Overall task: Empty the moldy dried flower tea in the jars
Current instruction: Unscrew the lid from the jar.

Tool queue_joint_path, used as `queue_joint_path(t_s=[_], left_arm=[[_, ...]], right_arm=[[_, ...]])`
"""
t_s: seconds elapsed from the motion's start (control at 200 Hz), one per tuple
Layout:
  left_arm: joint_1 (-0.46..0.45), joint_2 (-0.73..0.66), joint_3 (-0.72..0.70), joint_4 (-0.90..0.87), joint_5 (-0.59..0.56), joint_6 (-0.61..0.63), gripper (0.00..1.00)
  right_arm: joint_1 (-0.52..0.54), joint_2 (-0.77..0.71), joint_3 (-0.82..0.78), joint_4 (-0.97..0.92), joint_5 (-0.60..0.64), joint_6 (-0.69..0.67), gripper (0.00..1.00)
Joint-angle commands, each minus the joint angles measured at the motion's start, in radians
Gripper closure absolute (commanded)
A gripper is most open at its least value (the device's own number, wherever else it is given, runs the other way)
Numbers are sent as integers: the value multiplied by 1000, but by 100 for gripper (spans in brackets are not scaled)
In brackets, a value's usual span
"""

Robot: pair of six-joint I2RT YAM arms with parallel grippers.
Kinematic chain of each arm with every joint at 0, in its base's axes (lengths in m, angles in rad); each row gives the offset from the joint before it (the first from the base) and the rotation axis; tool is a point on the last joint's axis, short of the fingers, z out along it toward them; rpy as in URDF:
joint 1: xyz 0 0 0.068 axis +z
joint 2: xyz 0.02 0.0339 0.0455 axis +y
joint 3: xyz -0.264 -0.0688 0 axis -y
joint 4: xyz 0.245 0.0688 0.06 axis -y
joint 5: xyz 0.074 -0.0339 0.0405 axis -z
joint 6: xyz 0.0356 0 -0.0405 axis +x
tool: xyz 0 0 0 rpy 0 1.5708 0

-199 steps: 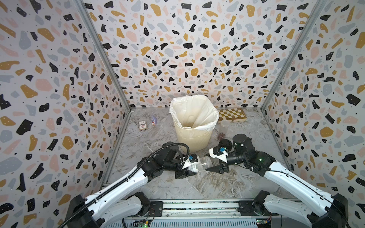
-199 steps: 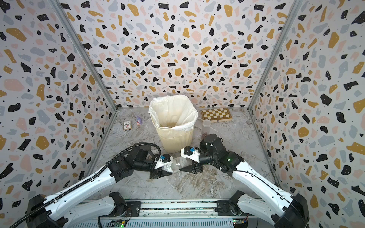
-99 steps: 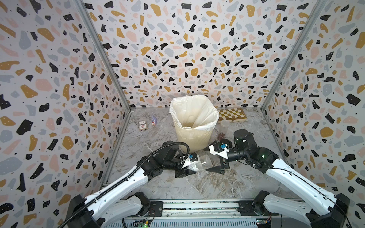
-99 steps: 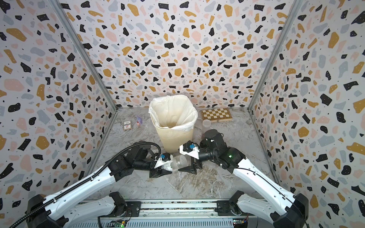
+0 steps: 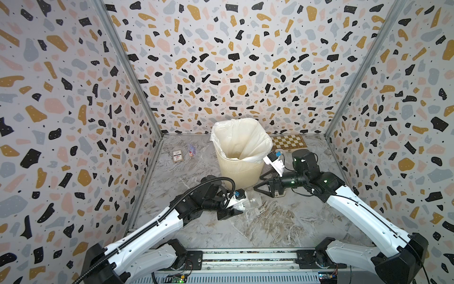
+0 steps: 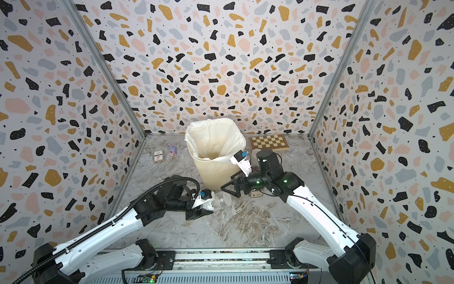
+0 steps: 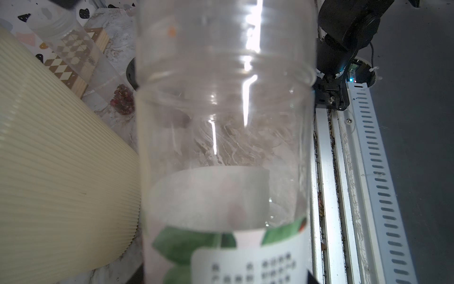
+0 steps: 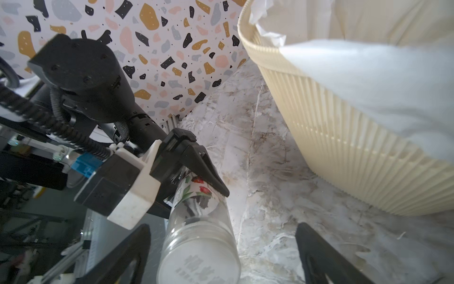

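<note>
My left gripper is shut on a clear labelled jar, which it holds lying level just above the floor in both top views. The jar has a whitish lid on, and its threaded mouth points at my right gripper. It looks almost empty. My right gripper stands open a short way from the mouth, beside the bin's base. In the right wrist view the jar sits between the wide-spread fingers without touching them. Another clear jar by the chessboard holds reddish dried flower tea at its bottom.
A cream ribbed bin with a white bag stands mid-table behind both grippers. A chessboard lies at the back right. A small card box and a little figure lie at the back left. A small pale object lies under my right wrist.
My right gripper has opened wide and drawn back from the jar's mouth toward the bin, turning as it went. The left gripper and its jar have barely moved.
</note>
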Motion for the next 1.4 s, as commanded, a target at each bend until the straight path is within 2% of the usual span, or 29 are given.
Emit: queue_joint_path(t_s=[0.0, 0.11, 0.36, 0.566, 0.841, 1.031, 1.236, 1.397], left_arm=[[6, -18, -10, 52, -13, -1, 45], [6, -22, -20, 56, -33, 5, 45], [7, -28, -23, 57, -44, 6, 45], [13, -33, -22, 75, -17, -19, 45], [23, -29, -5, 45, 48, -21, 45], [28, -13, 23, 1, 64, -8, 45], [29, -12, 23, 0, 85, -10, 45], [33, -10, 29, 0, 104, -19, 45]], right_arm=[[37, -26, -29, 8, -19, 141, 7], [73, 3, -18, -50, 17, 113, 12], [79, 10, -30, -47, -26, 120, 24], [95, 19, -15, -90, -18, 41, 33], [105, -35, -70, -24, 26, -83, 41], [170, -91, -139, 56, 98, -319, 42], [176, -186, -218, 149, 113, -584, 39], [178, -181, -210, 128, 133, -765, 41]])
